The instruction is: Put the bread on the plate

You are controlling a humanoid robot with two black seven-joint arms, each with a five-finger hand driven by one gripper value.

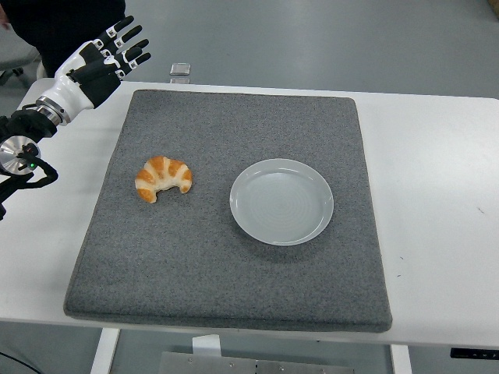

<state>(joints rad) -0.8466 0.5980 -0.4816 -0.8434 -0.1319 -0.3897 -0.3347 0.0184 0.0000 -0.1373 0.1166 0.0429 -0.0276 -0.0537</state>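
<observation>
The golden-brown, crescent-shaped croissant (pixel 163 178) lies on the grey felt mat (pixel 226 296), just left of the round white plate (pixel 281 202). The black-and-white left hand (pixel 101 58), fingers spread and empty, hovers at the desk's (pixel 437 195) far-left corner; the bread sits nearer and rightward, its crescent running roughly left-right.

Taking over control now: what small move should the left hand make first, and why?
Probably bring the left hand down and right toward the croissant. The hand is open, holds nothing and is raised at the mat's far-left corner; the plate holds nothing.
</observation>
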